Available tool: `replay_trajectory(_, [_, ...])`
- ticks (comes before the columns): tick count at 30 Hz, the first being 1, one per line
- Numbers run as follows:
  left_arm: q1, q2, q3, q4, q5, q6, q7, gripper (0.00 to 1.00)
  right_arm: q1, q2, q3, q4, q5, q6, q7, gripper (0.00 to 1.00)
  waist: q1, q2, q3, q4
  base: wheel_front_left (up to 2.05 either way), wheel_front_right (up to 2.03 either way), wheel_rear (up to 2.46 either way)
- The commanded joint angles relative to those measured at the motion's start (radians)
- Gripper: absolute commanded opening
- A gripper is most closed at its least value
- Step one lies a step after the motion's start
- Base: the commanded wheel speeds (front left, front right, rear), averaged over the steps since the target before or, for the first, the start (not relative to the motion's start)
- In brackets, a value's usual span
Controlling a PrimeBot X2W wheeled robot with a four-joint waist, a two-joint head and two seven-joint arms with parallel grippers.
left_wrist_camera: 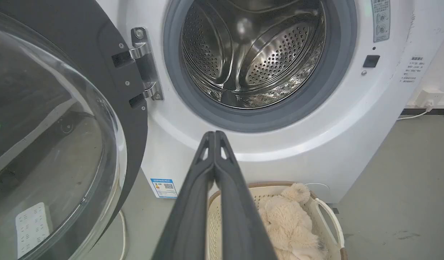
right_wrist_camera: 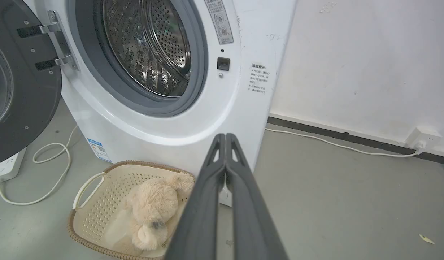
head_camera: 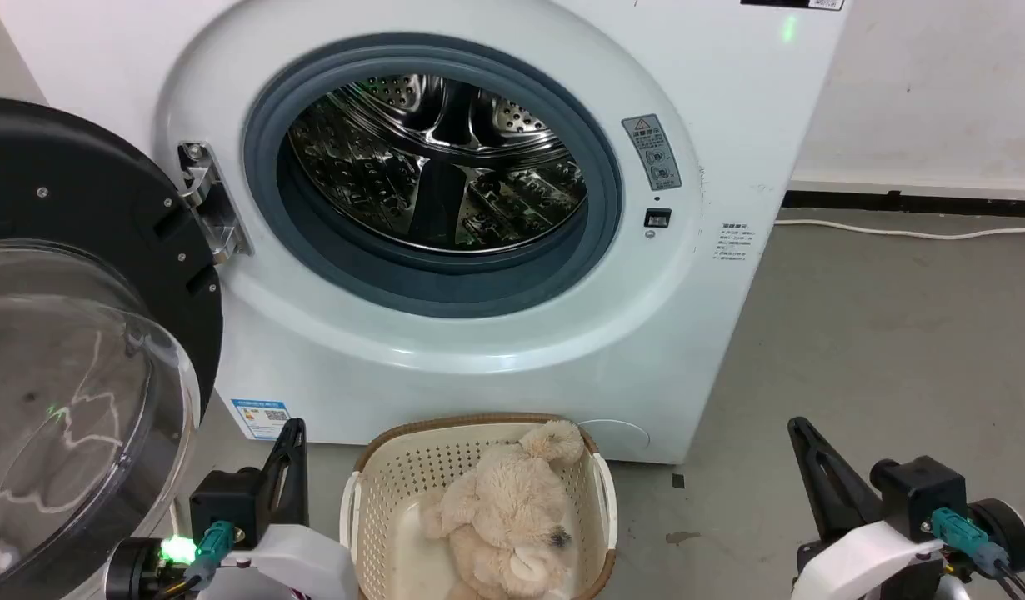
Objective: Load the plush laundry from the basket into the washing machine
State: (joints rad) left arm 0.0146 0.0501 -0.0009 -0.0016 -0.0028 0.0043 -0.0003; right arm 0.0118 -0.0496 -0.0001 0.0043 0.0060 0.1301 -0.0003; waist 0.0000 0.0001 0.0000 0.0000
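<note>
Plush teddy bear (head_camera: 504, 517), head view: slumped in perforated plastic basket (head_camera: 396, 475) just in front of washing machine (head_camera: 729, 167), likely staged for short lift. Door (head_camera: 79, 350) swung wide, steel drum (head_camera: 437, 158) empty. My left gripper (head_camera: 294, 427), right gripper (head_camera: 800, 427) flank basket, holding nothing. Left wrist view: my fingers (left_wrist_camera: 193, 202) pressed together, aimed just under grey rubber gasket (left_wrist_camera: 337, 72). Right wrist view: fingers together too; shaggy cream bear inside brown woven-look rim (right_wrist_camera: 135, 164).

The basket (head_camera: 393, 467) stands on the floor (head_camera: 854, 350) just before the washing machine (head_camera: 496, 358), below its drum (head_camera: 437, 167). The teddy bear (head_camera: 504, 508) lies in the basket. The door (head_camera: 87, 350) hangs open at the machine's left. The left gripper (head_camera: 294, 425) sits just left of the basket, the right gripper (head_camera: 796, 423) well apart to its right.
</note>
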Motion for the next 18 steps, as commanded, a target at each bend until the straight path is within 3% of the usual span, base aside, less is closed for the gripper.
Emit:
replay_trajectory(1, [-0.015,0.000,0.001,0.002,0.003,-0.004,0.000,0.00,-0.012,-0.001,0.000,-0.004,-0.006,0.001,0.000,0.00,0.0000,-0.0001,0.000,0.000,0.00,0.00,0.00])
replay_trajectory(18, [-0.015,0.000,0.001,0.002,0.003,-0.004,0.000,0.00,-0.012,-0.001,0.000,-0.004,-0.006,0.001,0.000,0.00,0.0000,-0.0001,0.000,0.000,0.00,0.00,0.00])
